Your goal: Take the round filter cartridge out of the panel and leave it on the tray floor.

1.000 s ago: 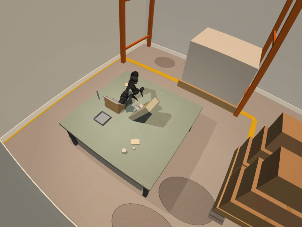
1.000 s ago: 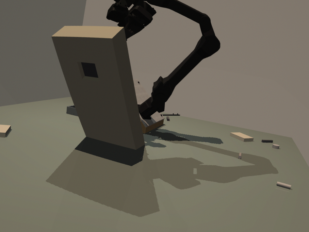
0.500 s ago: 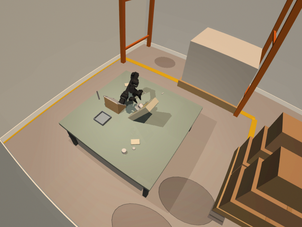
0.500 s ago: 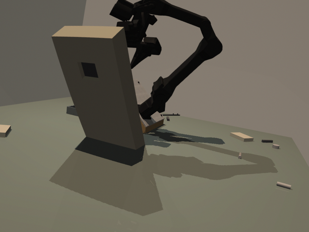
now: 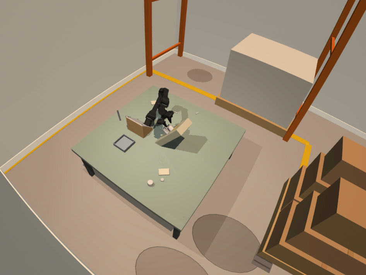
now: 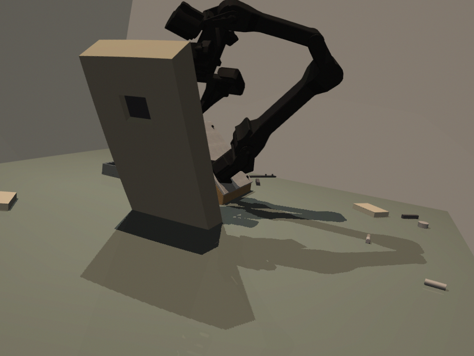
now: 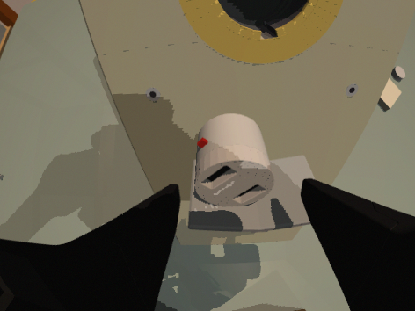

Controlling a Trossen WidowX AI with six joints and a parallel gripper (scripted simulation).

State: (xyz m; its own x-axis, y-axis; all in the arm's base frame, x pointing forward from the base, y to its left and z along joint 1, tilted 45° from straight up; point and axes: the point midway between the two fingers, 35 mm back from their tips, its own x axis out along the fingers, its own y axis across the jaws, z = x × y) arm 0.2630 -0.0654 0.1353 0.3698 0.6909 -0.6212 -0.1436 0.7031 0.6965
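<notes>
The round filter cartridge (image 5: 170, 128) (image 7: 233, 132) is pale, with two narrow slots on its face and a small red mark on its side. It is out of the panel's socket and lies by a light plate (image 7: 292, 176) at the lower end of the tilted service panel (image 5: 184, 127) (image 6: 153, 164) (image 7: 264, 97). The socket (image 7: 264, 10) is dark inside a yellow ring. My gripper (image 5: 168, 124) (image 7: 241, 191) is open. In the wrist view its fingers stand left and right of the cartridge's face, with visible gaps. The panel partly hides it in the exterior view. The grey tray (image 5: 123, 143) holds nothing.
A brown-sided box (image 5: 137, 129) (image 6: 237, 193) stands between the tray and the arm. A cream block (image 5: 163, 171) and two pale discs lie beyond the panel. A small cylinder (image 6: 435, 284) and another cream block (image 6: 370, 209) lie on the arm's side.
</notes>
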